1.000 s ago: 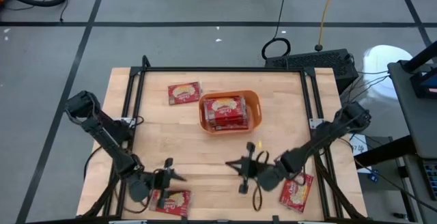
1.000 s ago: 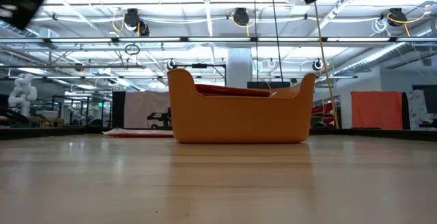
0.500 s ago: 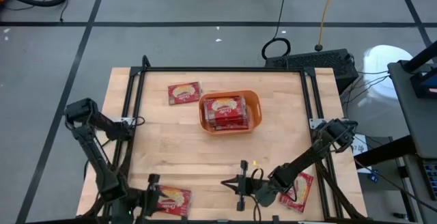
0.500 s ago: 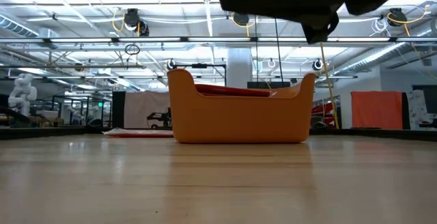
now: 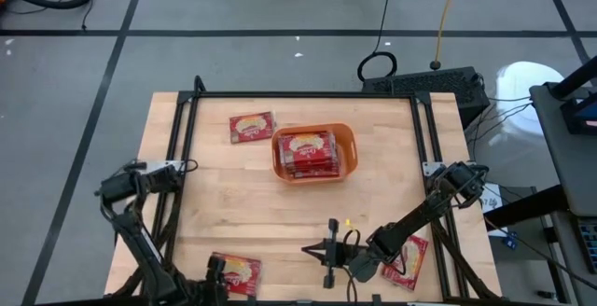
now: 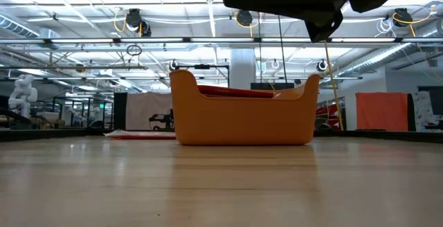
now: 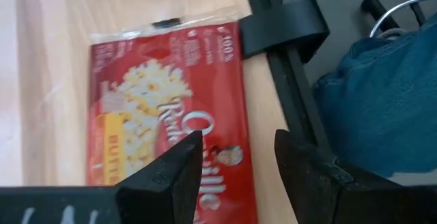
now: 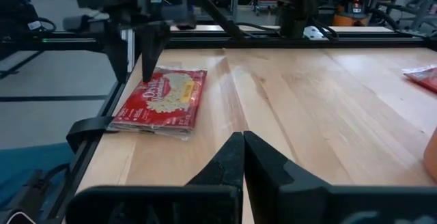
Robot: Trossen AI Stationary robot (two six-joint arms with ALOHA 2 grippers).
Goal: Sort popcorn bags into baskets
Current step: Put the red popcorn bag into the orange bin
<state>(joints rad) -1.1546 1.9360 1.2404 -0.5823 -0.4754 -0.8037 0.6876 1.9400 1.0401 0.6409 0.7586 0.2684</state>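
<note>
An orange basket [image 5: 314, 152] holding red popcorn bags [image 5: 306, 151] stands at the table's far middle. One bag [image 5: 252, 127] lies flat to its left. Another [image 5: 407, 260] lies near the right corner, partly under my right arm. A third bag [image 7: 167, 128] lies flat by the near edge on the left. My left gripper [image 7: 235, 152] is open above it, pointing steeply down, with one finger over the bag and the other over the black rail [image 7: 287, 80]. My right gripper [image 5: 326, 250] is shut, held roughly level above the near middle of the table, holding nothing. My left gripper stands at the near-left bag's near long edge [image 8: 147, 82], coming from above. I cannot tell whether its fingers touch the bag, which lies flat on the table.
Black frame rails [image 5: 177, 157] run along the table's edges, with a clamp [image 7: 283, 26] beside the near-left bag. Blue cloth [image 7: 369, 94] shows just beyond the near edge. Bare wood [image 5: 252, 203] lies between the basket and the near bags.
My left gripper has gone toward the table's near edge and down onto the near-left bag, tipping from nearly level to steeply downward. My right gripper sank and drew toward the near edge, then kept still. The bags and basket have not moved.
</note>
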